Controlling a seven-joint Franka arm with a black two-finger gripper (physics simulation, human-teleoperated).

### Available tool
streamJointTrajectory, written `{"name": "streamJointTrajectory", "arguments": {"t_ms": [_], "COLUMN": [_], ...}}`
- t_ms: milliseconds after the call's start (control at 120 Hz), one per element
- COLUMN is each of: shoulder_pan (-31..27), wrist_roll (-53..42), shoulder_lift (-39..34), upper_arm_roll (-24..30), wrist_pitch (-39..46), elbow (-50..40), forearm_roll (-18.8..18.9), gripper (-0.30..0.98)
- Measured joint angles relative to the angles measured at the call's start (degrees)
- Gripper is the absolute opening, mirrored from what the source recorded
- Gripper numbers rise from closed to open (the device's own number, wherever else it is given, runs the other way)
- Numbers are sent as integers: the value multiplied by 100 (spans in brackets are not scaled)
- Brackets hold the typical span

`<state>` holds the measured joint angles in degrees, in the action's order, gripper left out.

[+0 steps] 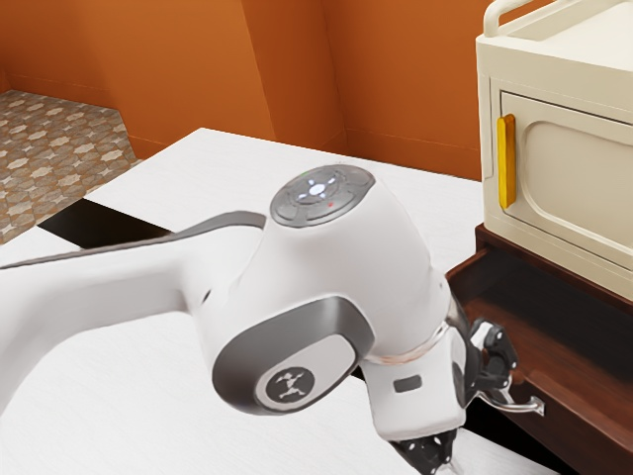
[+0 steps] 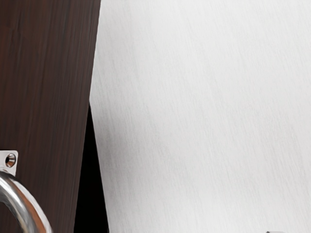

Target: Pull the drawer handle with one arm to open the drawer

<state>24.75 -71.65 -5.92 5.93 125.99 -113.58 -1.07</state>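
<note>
As your gripper [image 1: 492,358] hovers spread wide, you've got white tabletop [image 1: 218,173], patterned floor [image 1: 59,139], orange walls [image 1: 188,59]; one pale cabinet [image 1: 569,158], one open drawer [image 1: 584,411], one metal handle [image 2: 28,206].

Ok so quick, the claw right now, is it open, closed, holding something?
Claw: can't tell whether it's open, closed or holding; the white arm partly blocks it, near the curved silver metal handle of the dark brown wooden drawer.
</note>
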Motion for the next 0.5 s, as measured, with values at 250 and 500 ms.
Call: {"name": "streamJointTrajectory", "arguments": {"t_ms": [250,500], "shoulder_pan": [-19,161], "wrist_roll": [97,176], "shoulder_lift": [-346,-1034], "upper_arm_roll": [43,229], "wrist_pitch": [22,-6], "elbow": [-283,-316], "forearm_roll": [-24,2], "gripper": [34,39]}}
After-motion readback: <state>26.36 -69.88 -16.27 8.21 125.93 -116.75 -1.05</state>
